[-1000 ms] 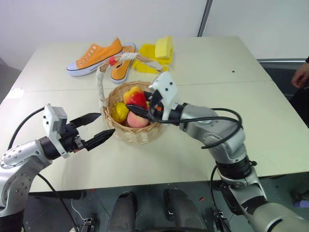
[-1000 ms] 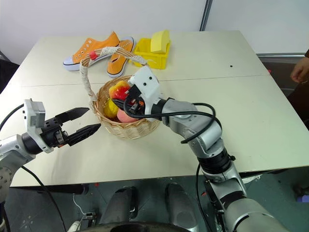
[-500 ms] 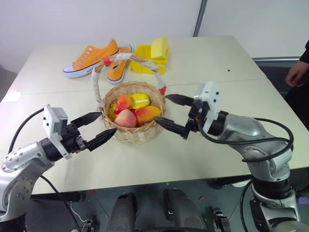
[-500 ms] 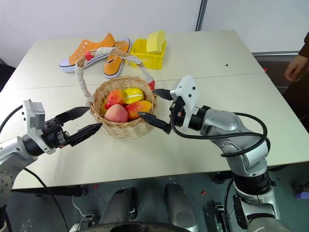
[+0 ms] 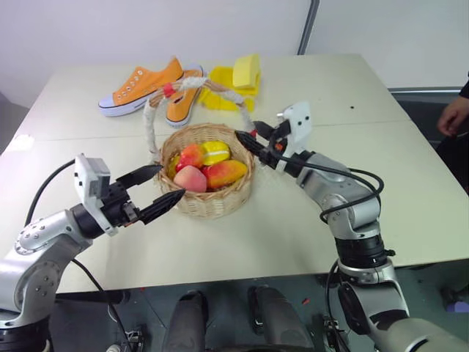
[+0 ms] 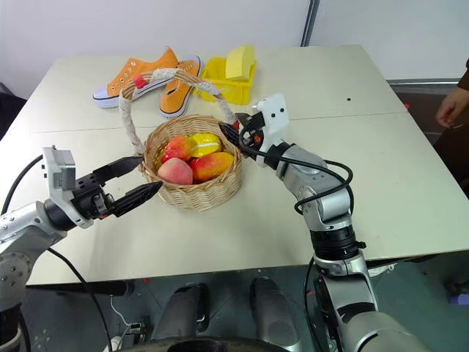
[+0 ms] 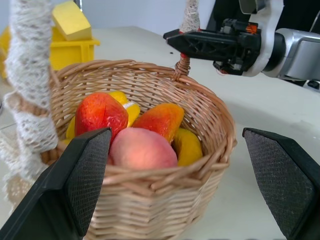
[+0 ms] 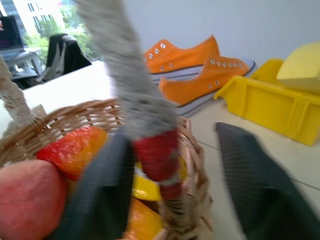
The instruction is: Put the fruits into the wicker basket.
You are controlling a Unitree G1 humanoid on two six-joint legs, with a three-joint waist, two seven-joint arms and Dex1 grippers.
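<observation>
Several fruits in wicker basket | left jaws released near rim; right jaws parted astride handle

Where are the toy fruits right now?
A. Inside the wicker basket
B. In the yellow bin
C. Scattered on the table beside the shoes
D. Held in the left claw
A: the fruits all lie together inside the basket, as the left wrist view also shows, and the left claw stands open and empty beside it.
</observation>
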